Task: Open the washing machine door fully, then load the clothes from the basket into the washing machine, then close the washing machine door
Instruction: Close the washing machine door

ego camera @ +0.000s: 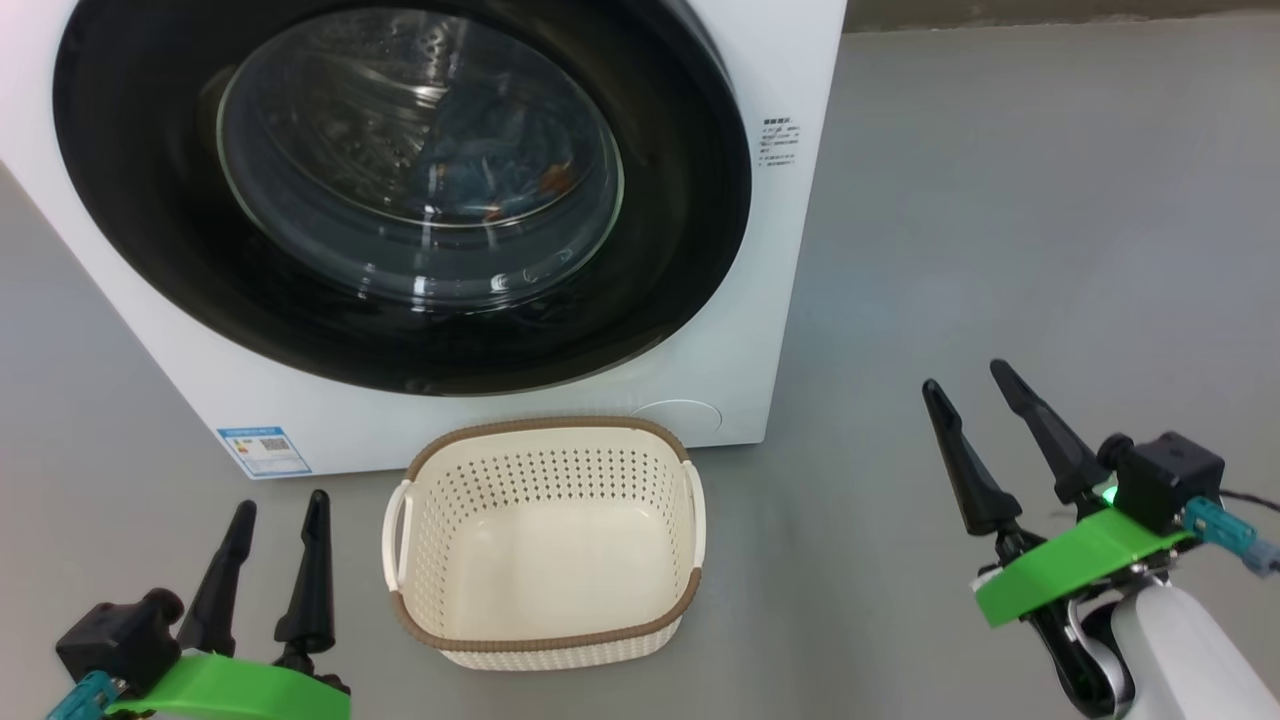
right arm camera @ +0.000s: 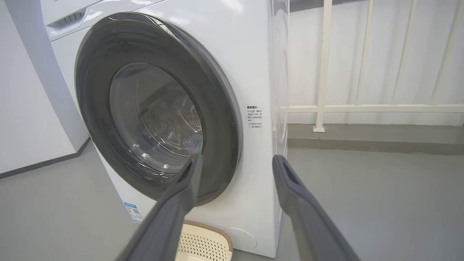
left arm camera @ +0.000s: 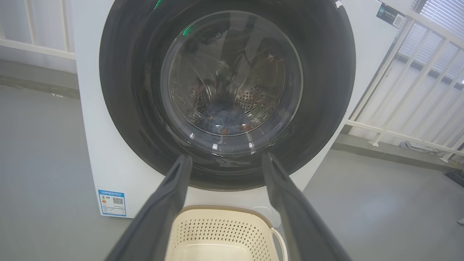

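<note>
The washing machine stands at the top of the head view with its round black door shut against its front. Through the glass window the blue clothes lie inside the drum, also seen as blue clothes in the left wrist view. The cream basket sits on the floor before the machine with nothing in it. My left gripper is open at the lower left, beside the basket. At the lower right, well clear of the machine, my right gripper is open and holds nothing.
A blue label sticker marks the machine's lower front. Grey floor spreads to the machine's right. A white railing runs behind the machine, and a white wall stands on its other side.
</note>
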